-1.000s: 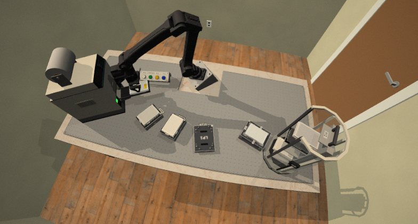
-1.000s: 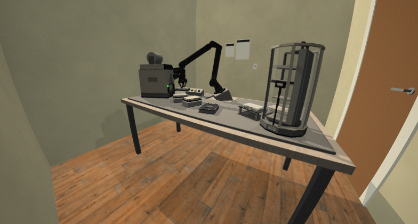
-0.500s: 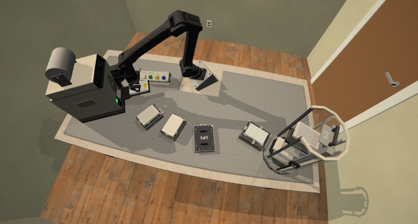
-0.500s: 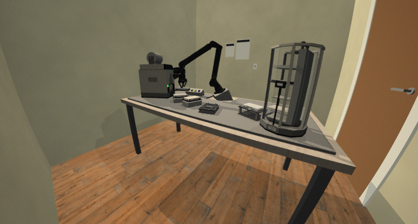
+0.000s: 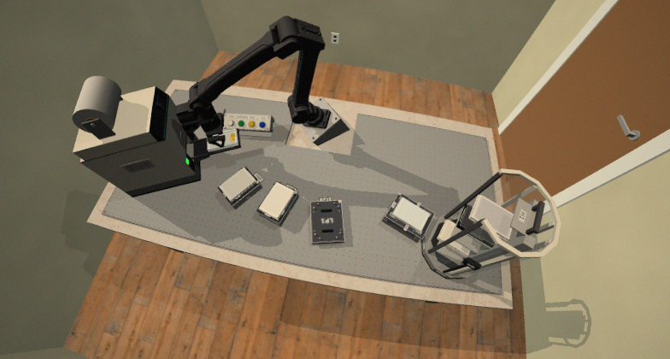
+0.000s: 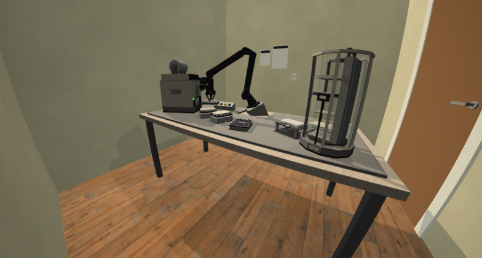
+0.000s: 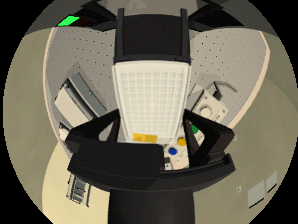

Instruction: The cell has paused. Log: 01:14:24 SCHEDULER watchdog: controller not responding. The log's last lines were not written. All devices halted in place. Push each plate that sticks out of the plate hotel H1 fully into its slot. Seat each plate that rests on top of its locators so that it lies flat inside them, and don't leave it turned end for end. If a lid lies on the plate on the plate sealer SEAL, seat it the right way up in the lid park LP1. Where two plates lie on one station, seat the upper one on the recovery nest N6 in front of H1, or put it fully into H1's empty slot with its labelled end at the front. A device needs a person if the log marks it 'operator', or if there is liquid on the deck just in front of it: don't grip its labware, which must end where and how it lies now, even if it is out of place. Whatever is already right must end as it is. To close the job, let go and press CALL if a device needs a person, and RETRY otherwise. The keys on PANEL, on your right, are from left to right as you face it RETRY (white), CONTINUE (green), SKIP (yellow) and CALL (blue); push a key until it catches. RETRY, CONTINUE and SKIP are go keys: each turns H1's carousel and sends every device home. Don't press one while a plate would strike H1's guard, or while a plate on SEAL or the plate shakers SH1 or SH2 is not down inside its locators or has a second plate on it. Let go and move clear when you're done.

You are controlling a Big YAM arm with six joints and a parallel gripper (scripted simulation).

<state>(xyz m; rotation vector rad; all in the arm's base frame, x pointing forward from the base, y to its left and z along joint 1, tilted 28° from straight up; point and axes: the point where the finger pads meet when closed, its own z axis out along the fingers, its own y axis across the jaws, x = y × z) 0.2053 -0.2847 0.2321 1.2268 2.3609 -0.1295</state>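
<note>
A pale gridded plate with a yellow label at its outer end lies at the sealer SEAL. Its clear rim may be a lid; I cannot tell. My gripper points down with its fingertips at the plate's two long sides, shut on it. White plates lie on two shaker stations. The dark lid park LP1 bears no lid. A white plate lies on the raised nest by the hotel H1, which holds plates partly hidden by its frame.
PANEL stands close beside the gripper, with white, green, yellow and blue keys. The sealer's tall body is directly behind the held plate. H1's guard posts stand at the far end of the table. The deck in front of the sealer shows mostly shadows.
</note>
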